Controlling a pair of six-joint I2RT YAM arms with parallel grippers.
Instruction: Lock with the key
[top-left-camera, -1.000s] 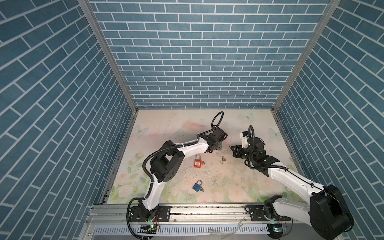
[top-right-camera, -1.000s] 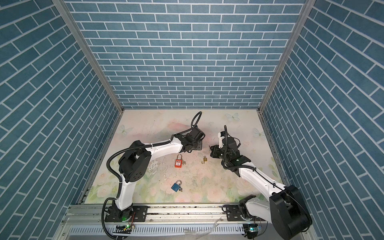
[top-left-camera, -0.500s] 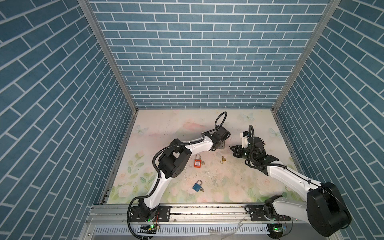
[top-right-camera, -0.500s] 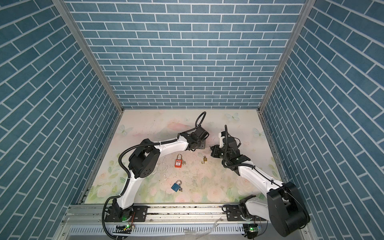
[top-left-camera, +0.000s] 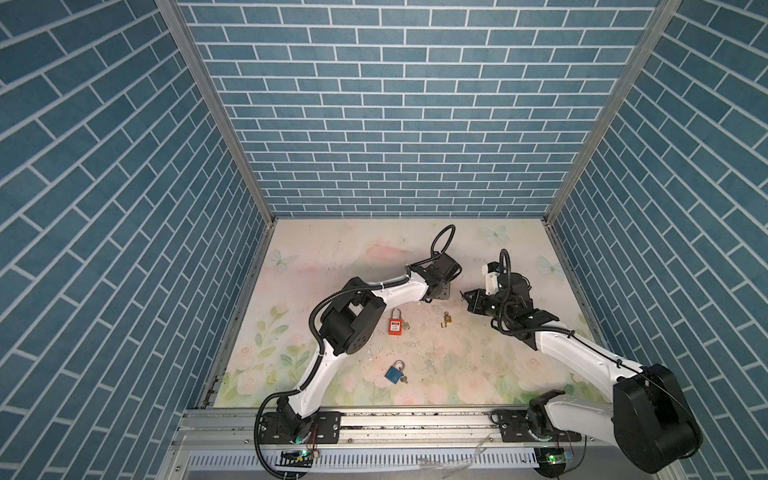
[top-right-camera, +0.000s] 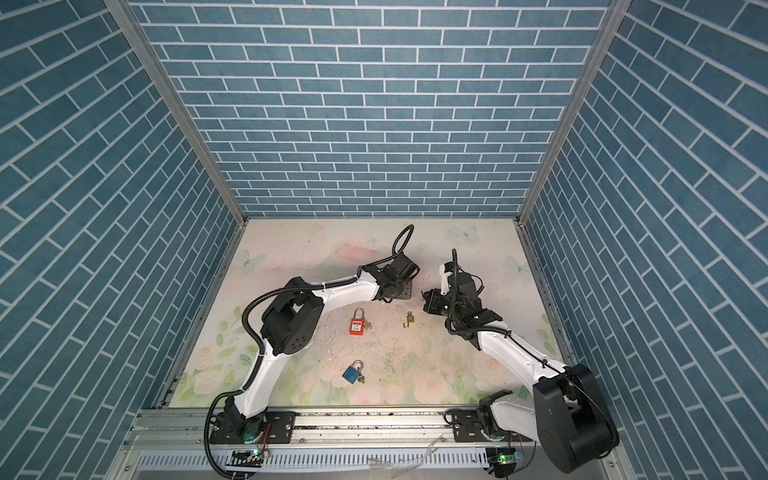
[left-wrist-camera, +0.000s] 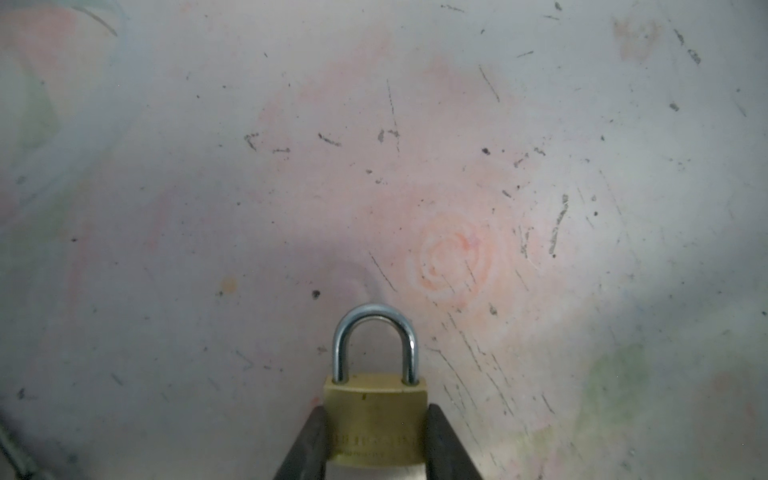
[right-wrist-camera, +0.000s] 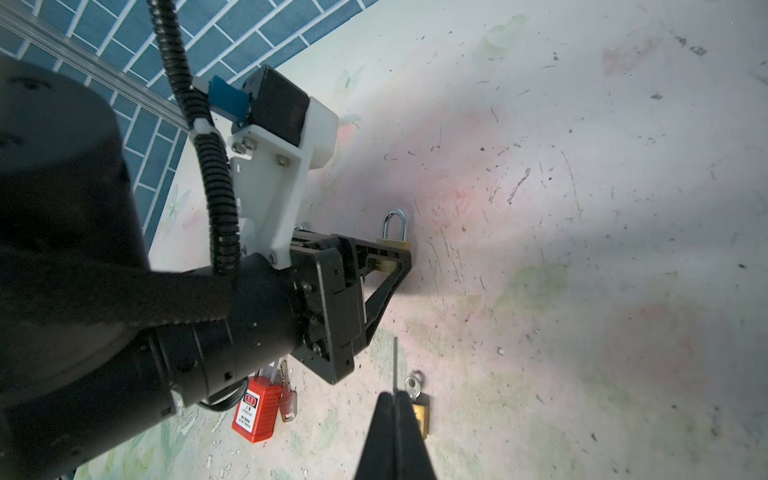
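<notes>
A brass padlock with its steel shackle pushed in sits between the jaws of my left gripper, which is shut on its body just above the floor. The right wrist view shows the same padlock at the tip of the left gripper. My right gripper is shut on a key, a thin blade seen edge-on that points toward the padlock and stands apart from it. In both top views the left gripper and right gripper face each other across a small gap.
On the floral floor lie a red padlock with a key, a blue padlock with a key, and a small brass padlock with a key in it. Blue brick walls enclose the floor.
The left arm has stretched out to the right, bringing its gripper and the padlock closer to the right gripper. The right arm has hardly moved.
</notes>
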